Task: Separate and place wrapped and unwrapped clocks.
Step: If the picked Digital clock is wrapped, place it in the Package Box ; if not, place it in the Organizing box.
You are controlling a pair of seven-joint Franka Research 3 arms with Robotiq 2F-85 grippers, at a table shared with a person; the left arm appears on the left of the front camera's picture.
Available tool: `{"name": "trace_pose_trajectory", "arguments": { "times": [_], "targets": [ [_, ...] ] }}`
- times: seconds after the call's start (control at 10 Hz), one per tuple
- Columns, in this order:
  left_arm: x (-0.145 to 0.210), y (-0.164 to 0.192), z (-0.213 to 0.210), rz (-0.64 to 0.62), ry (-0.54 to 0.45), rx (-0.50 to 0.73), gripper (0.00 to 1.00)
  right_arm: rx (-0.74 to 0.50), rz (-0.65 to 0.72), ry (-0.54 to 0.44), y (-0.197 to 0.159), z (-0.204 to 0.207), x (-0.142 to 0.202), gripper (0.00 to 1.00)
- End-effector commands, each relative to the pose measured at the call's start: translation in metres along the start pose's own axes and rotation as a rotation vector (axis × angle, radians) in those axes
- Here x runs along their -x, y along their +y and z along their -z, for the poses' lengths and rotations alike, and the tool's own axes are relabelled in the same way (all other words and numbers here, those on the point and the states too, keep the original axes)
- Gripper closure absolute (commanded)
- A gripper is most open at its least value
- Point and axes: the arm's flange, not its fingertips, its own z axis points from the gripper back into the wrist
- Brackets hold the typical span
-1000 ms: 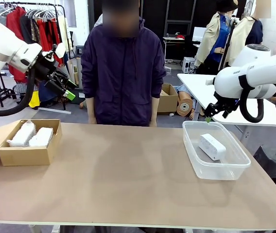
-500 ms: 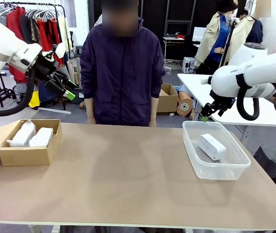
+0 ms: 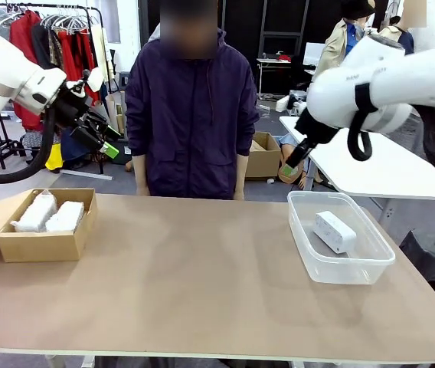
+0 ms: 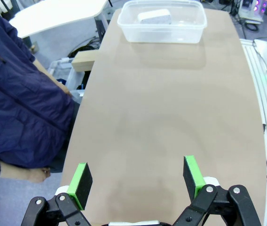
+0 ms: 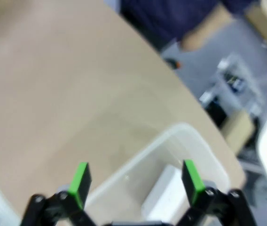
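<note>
Both black green-padded grippers, left (image 4: 136, 176) and right (image 5: 134, 181), spread apart and empty above the table; smooth white rounded-rectangular bare clock (image 3: 335, 231) in clear plastic tub (image 3: 307, 248), two lumpy whitish bubble-wrapped clocks (image 3: 49, 215) side by side in brown cardboard box (image 3: 37, 246).

Two lumpy wrapped clocks (image 3: 49, 215), whitish, side by side in the brown box (image 3: 41, 245) at the table's left. One bare white clock (image 3: 335, 231), smooth, lying tilted in the clear tub (image 3: 355, 268) at right.
</note>
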Motion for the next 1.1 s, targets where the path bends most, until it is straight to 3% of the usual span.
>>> {"name": "trace_pose_trajectory", "arguments": {
  "times": [0.0,0.3,0.7,0.9,1.0],
  "targets": [
    [0.001,-0.001,-0.001,0.014,0.001,-0.001,0.00,-0.205,-0.213,-0.023,0.004,-0.004,-0.009,0.00],
    [0.001,-0.001,-0.001,0.014,0.001,-0.001,0.00,-0.359,-0.317,-0.092,-0.009,-0.009,-0.028,0.00],
    [0.001,-0.001,-0.001,0.014,0.001,-0.001,0.00,-0.617,-0.306,-0.210,-0.072,-0.030,-0.020,0.00],
    [0.001,-0.001,-0.001,0.014,0.001,-0.001,0.00,-0.650,-0.254,-0.282,-0.087,-0.024,-0.018,0.00],
    [0.001,-0.001,-0.001,0.014,0.001,-0.001,0.00,-0.599,-0.259,-0.331,-0.084,-0.023,-0.015,0.00]
  ]
}}
